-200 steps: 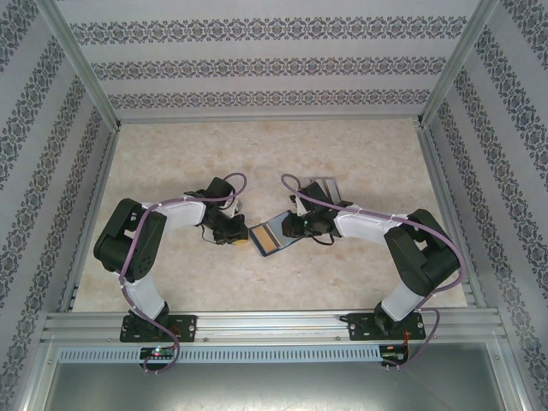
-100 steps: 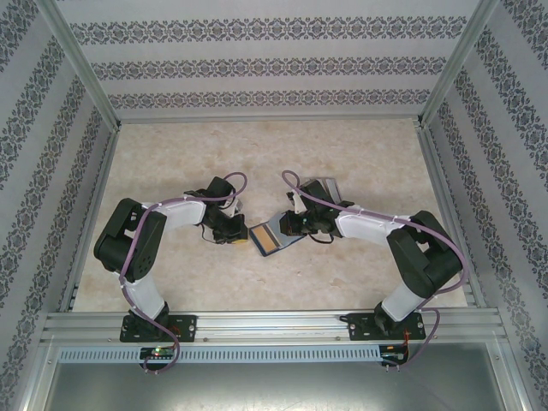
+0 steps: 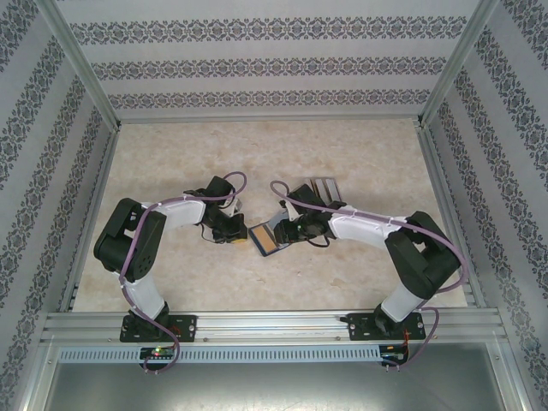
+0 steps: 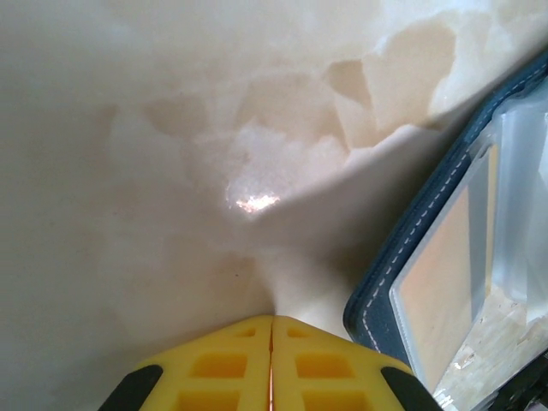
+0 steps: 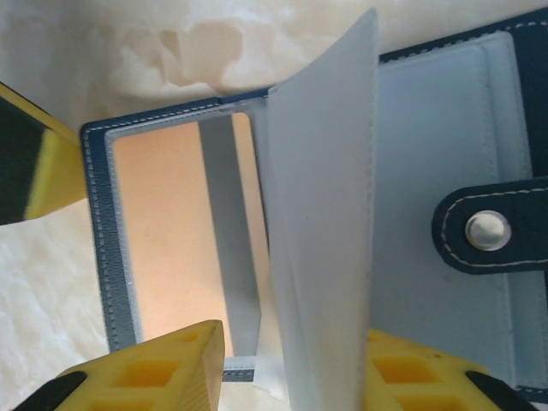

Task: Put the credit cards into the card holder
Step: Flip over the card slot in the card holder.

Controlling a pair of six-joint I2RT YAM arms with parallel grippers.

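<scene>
Lying open on the pale marbled table [image 3: 171,154], the card holder [image 3: 265,237] is between the two grippers. Its navy edge with white stitching is just beside the left gripper [image 4: 272,332], whose yellow fingers are pressed together with nothing between them. One yellow-orange card [image 5: 158,240] sits in the windowed pocket (behind clear plastic). The right gripper [image 5: 291,355] has its fingers well apart over the holder. A translucent leaf [image 5: 325,214] of the holder stands upright between them, close to one finger and not squeezed by both. The snap tab [image 5: 488,229] lies on the grey-blue inside. A clear rack [image 3: 324,187] stands beyond the right arm.
</scene>
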